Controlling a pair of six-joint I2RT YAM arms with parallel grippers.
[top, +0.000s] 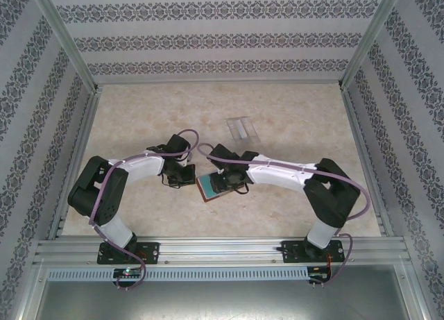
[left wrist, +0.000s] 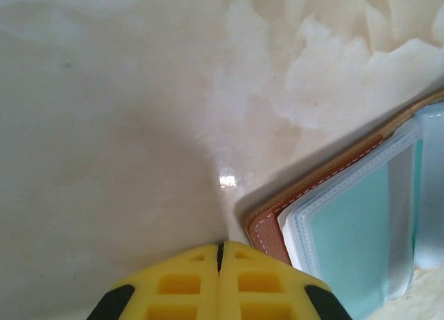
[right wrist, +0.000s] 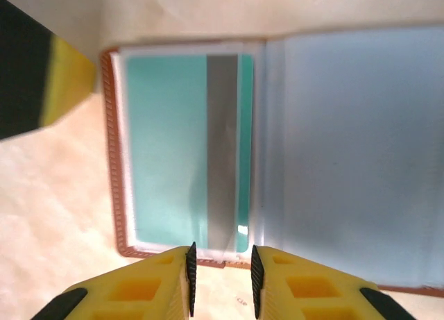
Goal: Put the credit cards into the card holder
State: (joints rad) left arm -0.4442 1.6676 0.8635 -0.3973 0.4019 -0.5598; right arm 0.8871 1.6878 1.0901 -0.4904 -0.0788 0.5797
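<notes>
The card holder [top: 210, 189] lies open on the table between the two grippers, its reddish-brown stitched edge [left wrist: 267, 231] framing clear sleeves. A pale teal credit card [right wrist: 163, 146] with a grey stripe sits inside the left sleeve, also seen through the plastic [left wrist: 350, 237]. Any orange-tan card is hidden. My left gripper [left wrist: 220, 248] is shut with nothing in it, its tips on the table just beside the holder's corner. My right gripper [right wrist: 222, 264] is open, its tips at the holder's near edge [right wrist: 111, 160], straddling the card's striped end without holding it.
A clear plastic case [top: 243, 129] lies on the marble-patterned table [top: 139, 119] behind the arms. The left gripper's yellow finger [right wrist: 66, 77] shows beside the holder's far corner. Patterned walls and metal rails enclose the table.
</notes>
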